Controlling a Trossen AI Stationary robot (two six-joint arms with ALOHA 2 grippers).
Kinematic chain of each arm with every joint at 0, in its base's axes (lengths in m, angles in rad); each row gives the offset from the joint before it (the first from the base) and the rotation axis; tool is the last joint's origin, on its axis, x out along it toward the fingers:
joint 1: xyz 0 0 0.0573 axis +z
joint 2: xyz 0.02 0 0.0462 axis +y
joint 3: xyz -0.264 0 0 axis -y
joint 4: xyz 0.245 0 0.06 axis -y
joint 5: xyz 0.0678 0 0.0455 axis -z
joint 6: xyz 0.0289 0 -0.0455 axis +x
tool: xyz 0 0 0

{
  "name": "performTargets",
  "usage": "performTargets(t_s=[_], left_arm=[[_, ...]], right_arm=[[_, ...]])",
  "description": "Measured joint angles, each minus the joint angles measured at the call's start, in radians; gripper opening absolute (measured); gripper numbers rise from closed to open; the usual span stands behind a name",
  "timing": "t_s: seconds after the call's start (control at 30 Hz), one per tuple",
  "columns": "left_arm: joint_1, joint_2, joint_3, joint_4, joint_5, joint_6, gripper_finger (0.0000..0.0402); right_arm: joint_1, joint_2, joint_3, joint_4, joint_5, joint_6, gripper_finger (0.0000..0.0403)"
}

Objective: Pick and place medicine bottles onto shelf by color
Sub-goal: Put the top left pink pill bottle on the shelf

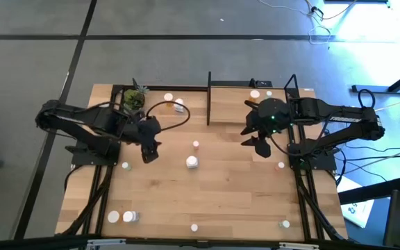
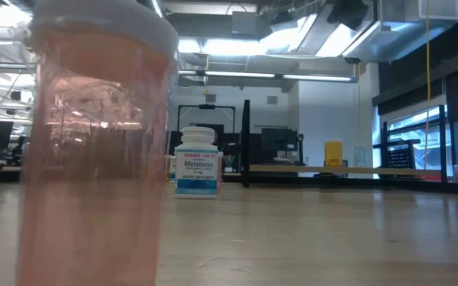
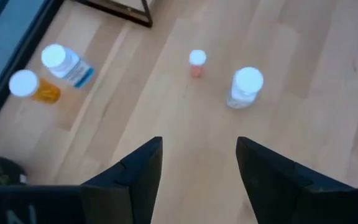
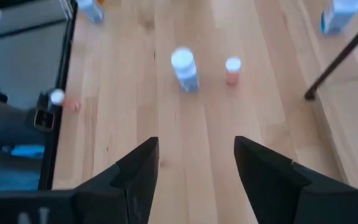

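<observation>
Small medicine bottles stand scattered on the wooden table. A white bottle (image 1: 192, 162) and a small pink bottle (image 1: 196, 144) stand upright at the table's middle; both show in the left wrist view (image 3: 246, 87) (image 3: 196, 63) and the right wrist view (image 4: 184, 68) (image 4: 232, 70). The shelf (image 1: 252, 104) stands at the far edge, with bottles (image 1: 255, 94) on its board. My left gripper (image 1: 148, 151) hovers open and empty left of the middle bottles. My right gripper (image 1: 254, 142) hovers open and empty to their right.
A potted plant (image 1: 135, 99) stands at the far left, with a white bottle (image 1: 178, 106) and an orange one (image 1: 168, 97) beside it. More bottles stand near the front edge (image 1: 121, 217) (image 1: 194, 227) (image 1: 285, 223) and at right (image 1: 280, 165). A pink bottle (image 2: 94, 151) fills the low view's left.
</observation>
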Motion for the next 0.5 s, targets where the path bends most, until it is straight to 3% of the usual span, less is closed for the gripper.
performTargets(t_s=[0.27,0.5], left_arm=[[-0.062,0.001,0.000,-0.032,-0.043,-0.119,0.0199],[-0.080,0.001,0.000,-0.036,-0.083,-0.139,0.0199]], right_arm=[[0.000,0.006,0.000,0.207,0.020,0.128,0.0211],[-0.006,0.050,0.001,0.324,0.018,0.116,0.0211]])
